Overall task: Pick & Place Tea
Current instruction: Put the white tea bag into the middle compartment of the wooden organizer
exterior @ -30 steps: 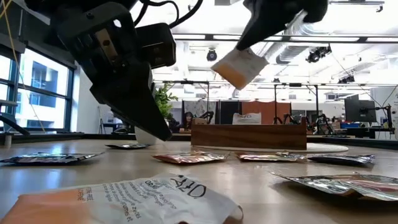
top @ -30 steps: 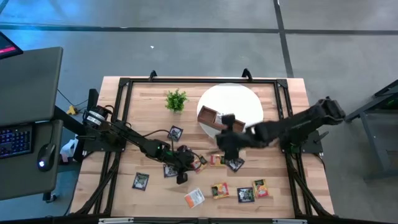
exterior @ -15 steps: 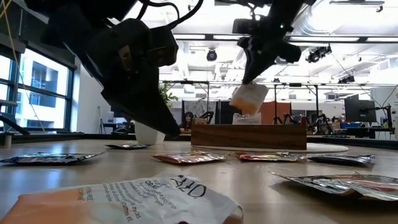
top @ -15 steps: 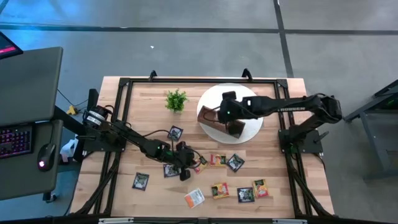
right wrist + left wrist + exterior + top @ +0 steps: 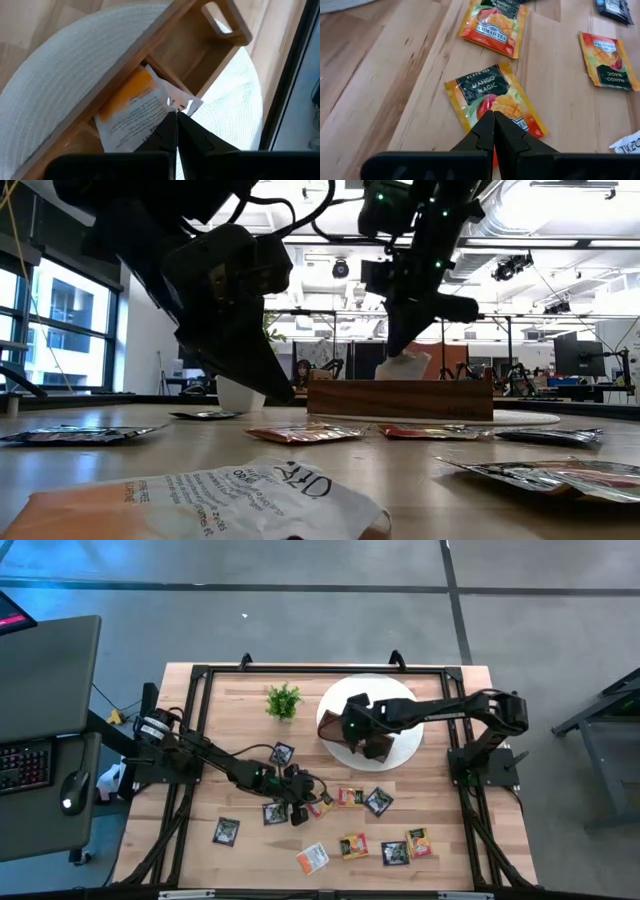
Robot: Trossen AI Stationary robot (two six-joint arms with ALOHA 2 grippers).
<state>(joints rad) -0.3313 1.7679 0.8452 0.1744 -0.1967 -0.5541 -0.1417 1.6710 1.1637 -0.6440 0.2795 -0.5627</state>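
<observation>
The tea sachets are small flat squares, several of them lying on the wood table [image 5: 230, 780]. My right gripper [image 5: 352, 728] is over the brown wooden tray [image 5: 328, 724] on the round white mat [image 5: 385, 690]. It is shut on a white-and-orange sachet [image 5: 132, 107] that sits in a tray compartment. My left gripper [image 5: 494, 115] is shut at mid-table, with its tips over a yellow-orange Mango Magic sachet [image 5: 487, 90] that lies flat. In the low view the left gripper [image 5: 278, 388] stands near the table top. My right gripper pinches the white-and-orange sachet by one corner [image 5: 184, 104] between its two fingers, coming from above. The sachet [image 5: 402, 366] hangs tilted below the fingers, its lower part inside the tray [image 5: 165, 37] behind the near wall [image 5: 400, 398]. My left gripper's shut tips overlap the Mango Magic sachet; I cannot tell whether they touch it.
A small green potted plant [image 5: 283, 700] stands at the far side, left of the mat. Loose sachets lie around the left gripper and along the near edge [image 5: 312, 858] [image 5: 394, 852] [image 5: 226, 830]. A black metal frame [image 5: 195, 675] borders the table.
My right gripper has carried the white-and-orange sachet from mid-table toward the far edge, over the tray, and lowered it into a compartment, staying shut. My left gripper has stayed shut and shifted slightly toward the table's right.
</observation>
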